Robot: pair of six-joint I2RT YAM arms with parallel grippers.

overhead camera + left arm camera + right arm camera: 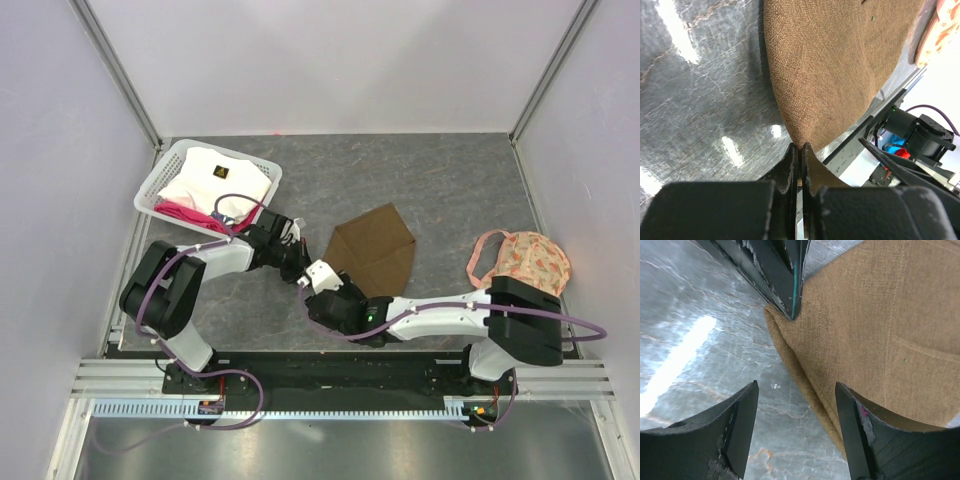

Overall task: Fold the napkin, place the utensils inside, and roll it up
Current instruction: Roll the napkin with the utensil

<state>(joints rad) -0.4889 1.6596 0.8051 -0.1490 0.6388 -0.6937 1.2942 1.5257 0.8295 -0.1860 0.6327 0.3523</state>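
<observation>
Olive-brown napkin lies mid-table, at two o'clock from the left pincer, which pinches its corner. The right pincer, spread, straddles the folded edge just beside. Bare table lies toward twelve o'clock.

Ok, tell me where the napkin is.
Top view: the napkin sits mid-table, its left corner pinched by the left arm's fingers, with the floral cloth to its right.

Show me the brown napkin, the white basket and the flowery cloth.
brown napkin (375, 250), top view, its middle.
white basket (158, 182), top view, its left wall.
flowery cloth (530, 258), top view, its patterned middle.
</observation>
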